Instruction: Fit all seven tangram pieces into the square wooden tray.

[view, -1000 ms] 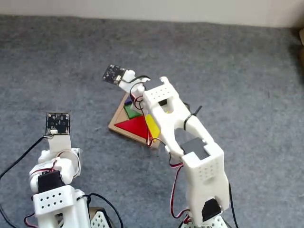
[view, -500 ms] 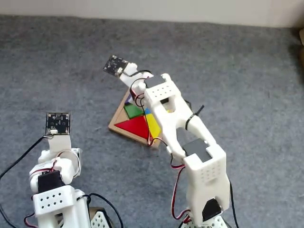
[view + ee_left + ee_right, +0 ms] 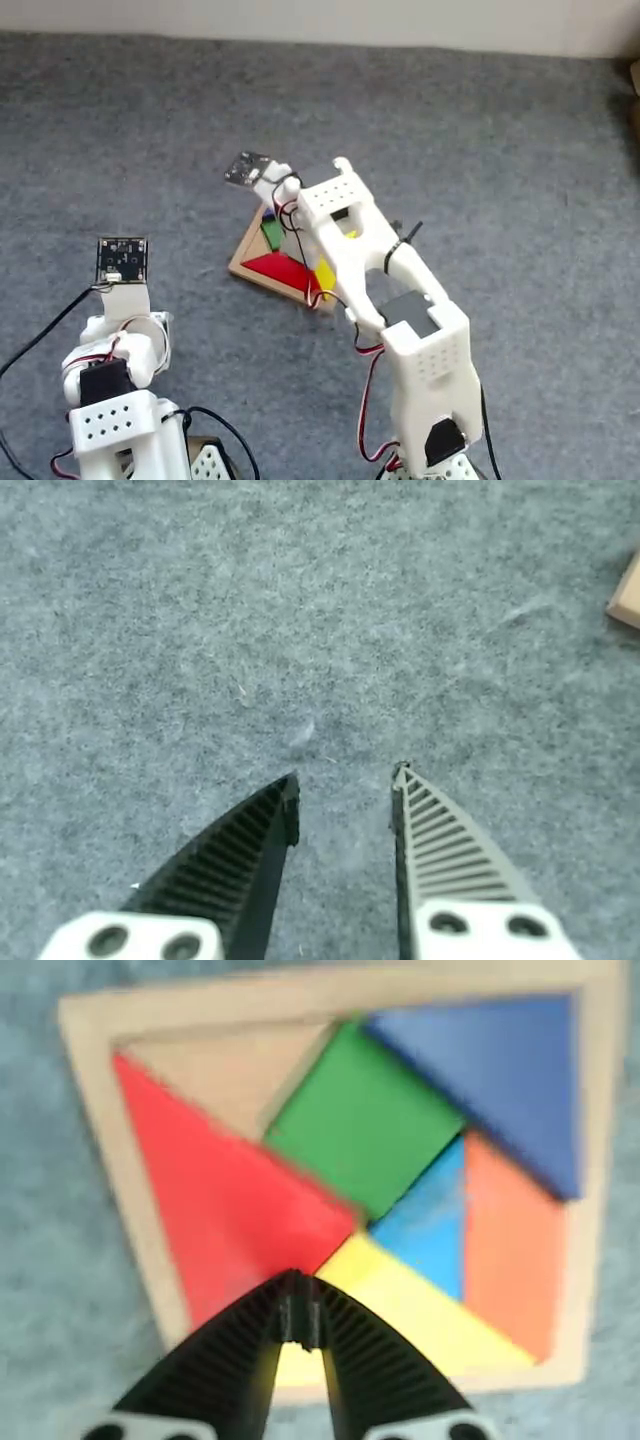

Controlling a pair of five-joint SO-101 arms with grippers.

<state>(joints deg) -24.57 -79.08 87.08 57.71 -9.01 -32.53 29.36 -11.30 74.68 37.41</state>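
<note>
the right claw (image 3: 300,1322) is hanging pinched shut, empty, over the red triangle (image 3: 220,1200) in the square wooden tray (image 3: 320,985) on the grey bench (image 3: 300,600). the left claw (image 3: 345,785) is gaping, holding nothing. the pieces (image 3: 365,1120) are looking thin, stiff, light; pinching across edges probably suits.

I count one square wooden tray (image 3: 98,1150) and six coloured pieces inside its rim, one of each colour: a red triangle (image 3: 225,1210), a green square (image 3: 365,1145), a dark blue triangle (image 3: 500,1065), a light blue piece (image 3: 430,1225), an orange piece (image 3: 515,1250) and a yellow piece (image 3: 415,1310). One bare triangular patch (image 3: 225,1072) lies along a tray edge. Two arms are on my feed, the left arm (image 3: 110,400) and the right arm (image 3: 420,340), with one gripper apiece: the left gripper (image 3: 345,775) and the right gripper (image 3: 300,1295).
</note>
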